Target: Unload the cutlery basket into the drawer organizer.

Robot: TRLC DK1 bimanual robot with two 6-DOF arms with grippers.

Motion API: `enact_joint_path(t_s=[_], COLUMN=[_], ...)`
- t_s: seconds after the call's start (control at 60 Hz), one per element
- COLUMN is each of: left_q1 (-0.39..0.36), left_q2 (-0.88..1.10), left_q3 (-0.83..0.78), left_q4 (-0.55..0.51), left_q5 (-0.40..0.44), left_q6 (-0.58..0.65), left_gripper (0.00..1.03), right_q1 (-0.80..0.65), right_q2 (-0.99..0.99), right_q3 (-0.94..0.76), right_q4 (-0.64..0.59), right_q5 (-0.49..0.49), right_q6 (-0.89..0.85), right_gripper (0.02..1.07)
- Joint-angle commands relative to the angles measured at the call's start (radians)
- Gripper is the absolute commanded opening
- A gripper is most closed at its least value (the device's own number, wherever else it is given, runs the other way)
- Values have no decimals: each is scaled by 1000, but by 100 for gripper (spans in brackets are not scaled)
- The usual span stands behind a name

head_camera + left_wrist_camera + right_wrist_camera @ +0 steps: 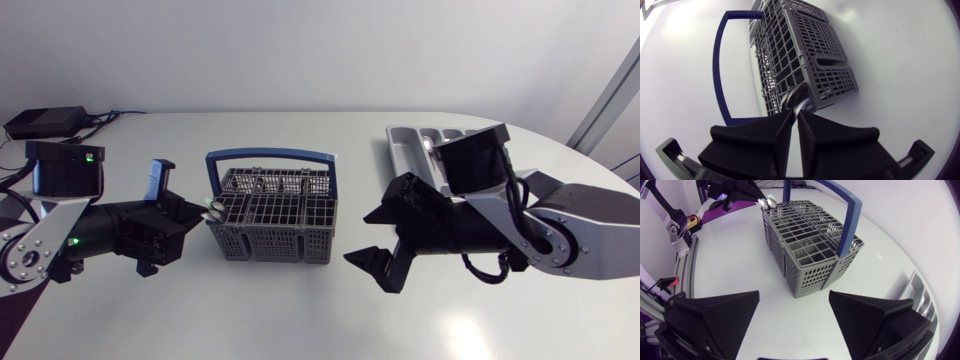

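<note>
The grey cutlery basket (pixel 272 218) with a blue handle (pixel 270 157) stands at the table's middle. Its left end holds spoons (pixel 769 201) standing upright. My left gripper (pixel 205 211) is at that end, with its fingers (pixel 782 132) nearly together around a silver spoon (pixel 796 98) at the basket's (pixel 810 55) rim. My right gripper (pixel 380 240) hangs open to the right of the basket (pixel 810 245), with nothing between its fingers (pixel 715 315). The grey drawer organizer (pixel 408 140) lies at the back right, partly hidden behind my right arm.
A black box (pixel 45 122) with cables sits at the far left back of the table. The organizer's rim (pixel 920 297) shows beside my right gripper. White tabletop stretches in front of the basket.
</note>
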Motion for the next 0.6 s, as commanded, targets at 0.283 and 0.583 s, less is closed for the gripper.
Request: enact_joint_path(t_s=[0.283, 0.583], left_q1=[-24, -15], left_q2=[4, -51], left_q3=[59, 108], left_q4=[-39, -118], left_q5=[-2, -2], left_q6=[55, 78], left_gripper=[4, 4], right_q1=[-10, -10], right_q2=[15, 15], right_q3=[-30, -34], right_q4=[18, 21], right_q5=[-5, -5], right_q6=[-7, -8], right_gripper=[102, 102])
